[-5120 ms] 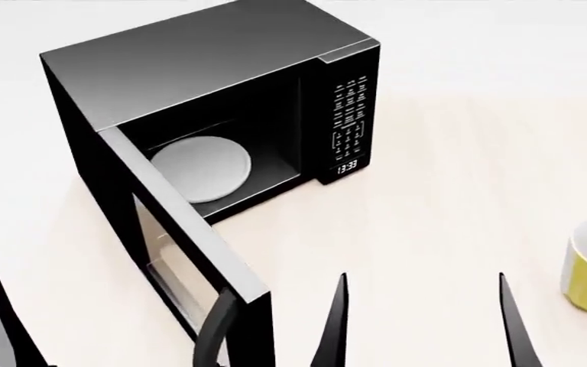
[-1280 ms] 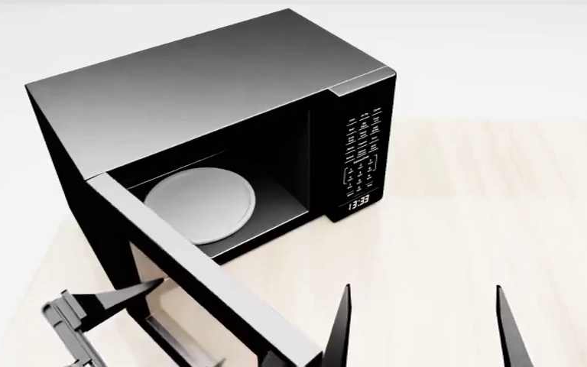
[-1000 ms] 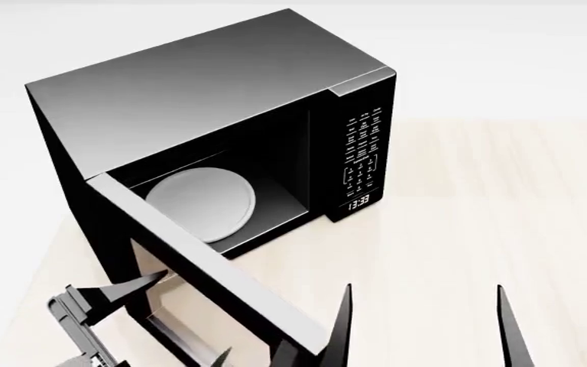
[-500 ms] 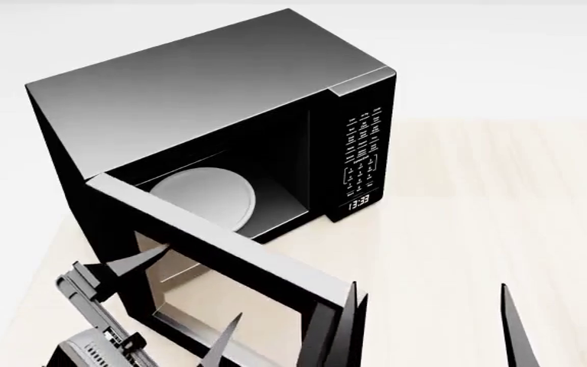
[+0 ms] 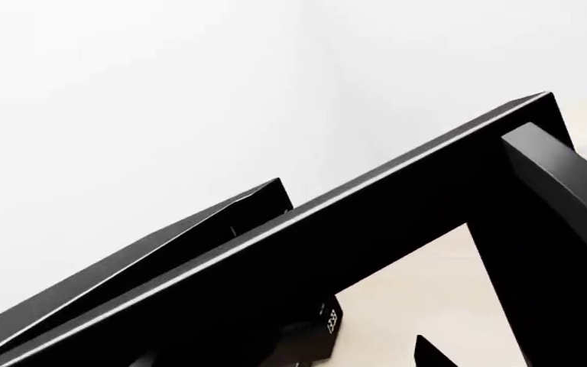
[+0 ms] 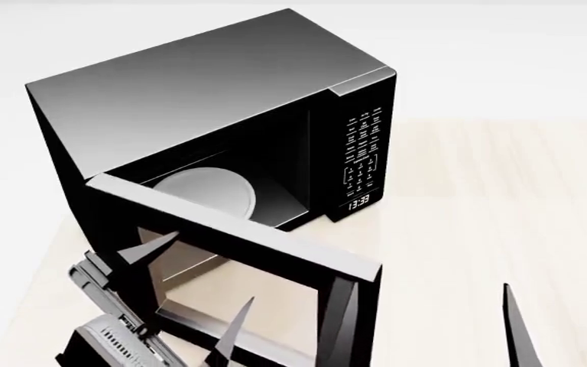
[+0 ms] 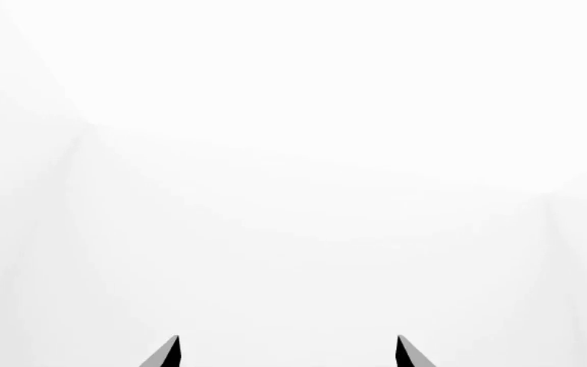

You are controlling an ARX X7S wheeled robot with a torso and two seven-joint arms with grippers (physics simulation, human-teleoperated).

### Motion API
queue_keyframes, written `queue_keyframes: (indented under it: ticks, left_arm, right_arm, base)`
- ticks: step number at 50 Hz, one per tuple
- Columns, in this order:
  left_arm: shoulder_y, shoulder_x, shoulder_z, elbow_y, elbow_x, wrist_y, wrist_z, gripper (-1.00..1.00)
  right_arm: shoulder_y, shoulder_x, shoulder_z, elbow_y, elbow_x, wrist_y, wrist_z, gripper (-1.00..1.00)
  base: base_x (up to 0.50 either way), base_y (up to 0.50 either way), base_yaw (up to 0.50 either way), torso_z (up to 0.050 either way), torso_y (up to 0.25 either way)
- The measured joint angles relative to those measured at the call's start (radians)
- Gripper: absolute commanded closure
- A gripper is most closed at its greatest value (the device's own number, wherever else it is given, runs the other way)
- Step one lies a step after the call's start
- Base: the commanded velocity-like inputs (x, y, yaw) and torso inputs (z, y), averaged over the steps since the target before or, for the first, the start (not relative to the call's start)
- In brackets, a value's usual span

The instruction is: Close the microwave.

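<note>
Pale table (image 6: pixel 477 229) carries the microwave (image 6: pixel 212 92), its door (image 6: pixel 263 252) half swung; my left gripper (image 6: pixel 186 294), jaws apart, seems pressed behind it, mid-push, needing more sweep inward, while my right gripper (image 7: pixel 285 353) idles spread.

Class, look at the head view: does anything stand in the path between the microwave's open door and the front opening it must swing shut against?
Nothing visible does. The door hangs partly open, and the gap to the microwave opening is bare; only the turntable plate lies inside the cavity. The left gripper is at the door's outer side, behind the swing.
</note>
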Motion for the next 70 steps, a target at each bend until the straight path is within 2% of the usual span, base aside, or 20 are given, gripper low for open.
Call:
queue_keyframes:
  ticks: [42, 70]
  left_arm:
    - [-0.109, 0.078, 0.022, -0.169, 0.042, 0.039, -0.076, -1.00]
    - [-0.198, 0.129, 0.043, -0.352, 0.087, 0.110, -0.160, -1.00]
  right_arm:
    - [0.007, 0.016, -0.009, 0.003, 0.007, 0.002, 0.018, -1.00]
    - [0.011, 0.026, -0.013, -0.001, 0.016, 0.011, 0.027, -1.00]
  base:
    - [0.00, 0.00, 0.00, 0.000, 0.000]
    - [0.00, 0.00, 0.00, 0.000, 0.001]
